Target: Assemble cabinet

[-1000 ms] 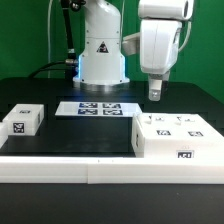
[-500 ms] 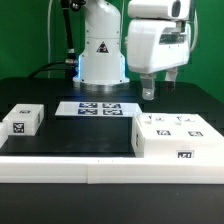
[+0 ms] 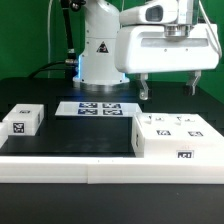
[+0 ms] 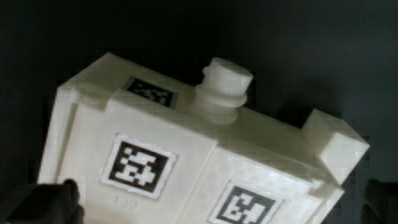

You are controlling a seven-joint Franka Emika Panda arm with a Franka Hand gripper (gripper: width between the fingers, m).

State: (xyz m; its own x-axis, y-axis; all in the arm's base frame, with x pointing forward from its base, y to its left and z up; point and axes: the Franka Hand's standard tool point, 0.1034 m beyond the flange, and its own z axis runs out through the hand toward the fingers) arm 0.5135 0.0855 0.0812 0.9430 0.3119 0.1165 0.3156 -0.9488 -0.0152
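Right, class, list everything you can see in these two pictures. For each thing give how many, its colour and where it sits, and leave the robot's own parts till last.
cabinet: one, white with black-and-white tags, on the table at the exterior view's right, beneath the gripper; it fills the wrist view
small block: one, white with a tag, on the table at the exterior view's left
marker board: one, white with several tags, flat on the table in front of the arm's base
table: one, black, under all of these
ledge: one, white, across the table
robot arm: one, white with a triangle sticker, at the back
gripper: one, white, open, above the cabinet, holding nothing
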